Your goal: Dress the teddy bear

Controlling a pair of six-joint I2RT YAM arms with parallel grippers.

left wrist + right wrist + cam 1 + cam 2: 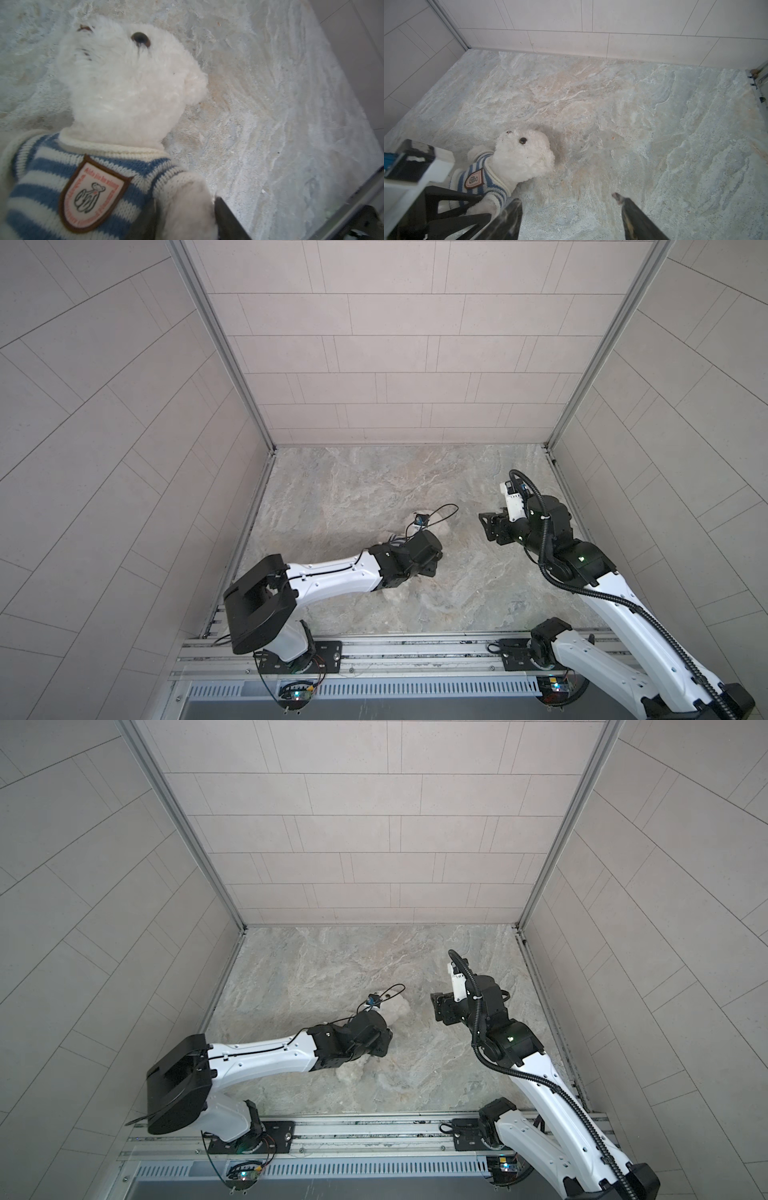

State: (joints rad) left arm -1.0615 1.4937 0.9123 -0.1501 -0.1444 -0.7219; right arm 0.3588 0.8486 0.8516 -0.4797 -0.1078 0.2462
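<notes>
This was a robotics lab cell: a left arm (332, 576) and right arm (660, 651) mounted on an aluminium rail (415, 651) at six o'clock, with tile-print panels (395, 344) walling the stone-print tabletop (374, 489) at nine, twelve and three.

A grey and beige stone-patterned desk (374, 489) spreads beneath the left claw (485, 205) and the right claw (566, 198). Beyond both claws rises a back wall (395, 364) of pale rectangular tiles. Silver metal posts (224, 348) mark its two far corners. Behind the claws, a metal rail (415, 649) runs along the desk's near edge, with a slotted vent strip (415, 691) just past it. A small tan crumb (613, 137) lies on the desk ahead of the right claw.
</notes>
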